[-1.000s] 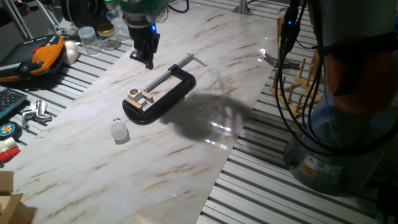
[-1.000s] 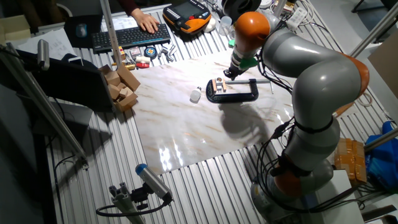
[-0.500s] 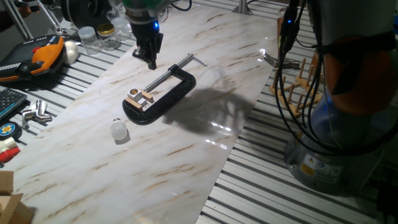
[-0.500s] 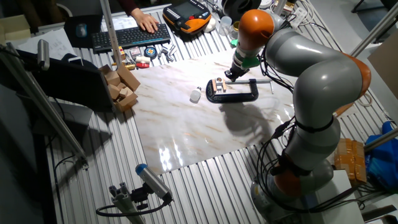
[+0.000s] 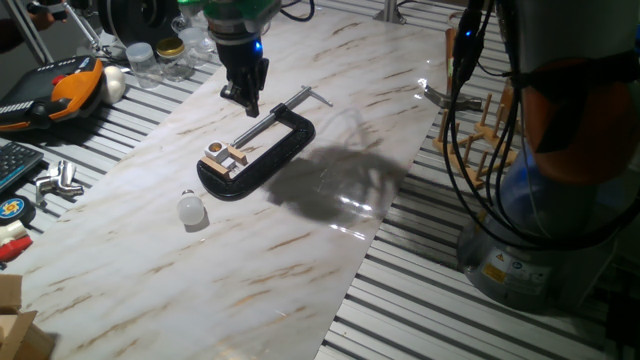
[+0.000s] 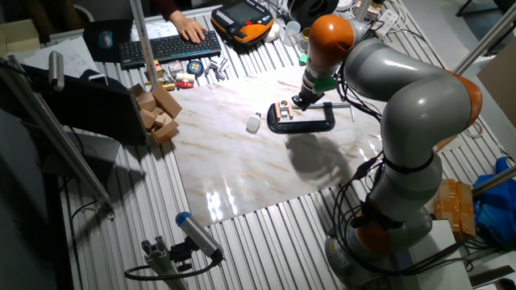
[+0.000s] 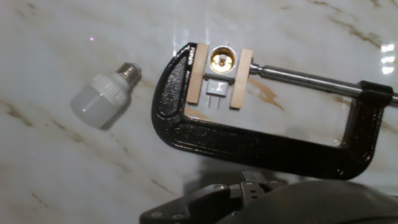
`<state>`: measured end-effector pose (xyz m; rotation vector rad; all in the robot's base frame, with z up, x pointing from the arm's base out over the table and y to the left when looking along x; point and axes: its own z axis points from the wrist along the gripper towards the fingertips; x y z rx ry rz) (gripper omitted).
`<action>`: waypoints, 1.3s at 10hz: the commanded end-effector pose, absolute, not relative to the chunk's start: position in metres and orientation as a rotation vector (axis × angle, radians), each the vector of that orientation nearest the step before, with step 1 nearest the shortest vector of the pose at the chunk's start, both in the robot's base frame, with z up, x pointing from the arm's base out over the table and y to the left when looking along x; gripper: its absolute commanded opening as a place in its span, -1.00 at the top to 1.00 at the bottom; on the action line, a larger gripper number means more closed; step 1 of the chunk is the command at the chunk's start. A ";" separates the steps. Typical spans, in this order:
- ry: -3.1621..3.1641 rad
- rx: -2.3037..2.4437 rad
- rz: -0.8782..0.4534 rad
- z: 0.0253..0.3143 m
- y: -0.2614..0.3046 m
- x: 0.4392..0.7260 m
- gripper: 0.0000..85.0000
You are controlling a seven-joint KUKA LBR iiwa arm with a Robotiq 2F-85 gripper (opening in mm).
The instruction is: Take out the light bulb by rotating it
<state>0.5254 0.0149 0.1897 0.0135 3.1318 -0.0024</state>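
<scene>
The light bulb [image 5: 191, 208] [image 6: 253, 123] [image 7: 102, 94] lies on its side on the marble board, loose, with its metal screw base showing and pointing toward the clamp. A black C-clamp [image 5: 262, 150] [image 6: 302, 122] [image 7: 249, 146] grips the white socket block [image 5: 224, 157] [image 7: 221, 68], whose brass socket stands empty. My gripper [image 5: 245, 100] [image 6: 300, 100] hangs above the clamp's screw rod, well apart from the bulb. Its fingers look pressed together with nothing held. The hand view shows only dark finger parts at the bottom edge.
An orange and black pendant [image 5: 70, 85] and jars [image 5: 155, 60] sit at the back left. A keyboard [image 6: 169, 47] with a person's hand [image 6: 192, 31] lies beyond the board. Wooden blocks [image 6: 157, 113] stand by the board's edge, and a wooden rack [image 5: 490, 130] stands on the right.
My gripper has shifted only a little sideways. The bulb and clamp have not moved.
</scene>
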 end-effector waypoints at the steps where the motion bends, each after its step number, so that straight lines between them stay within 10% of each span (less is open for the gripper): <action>1: 3.137 0.033 0.036 0.188 0.012 0.525 1.00; 13: 3.138 0.035 0.053 0.187 0.008 0.527 1.00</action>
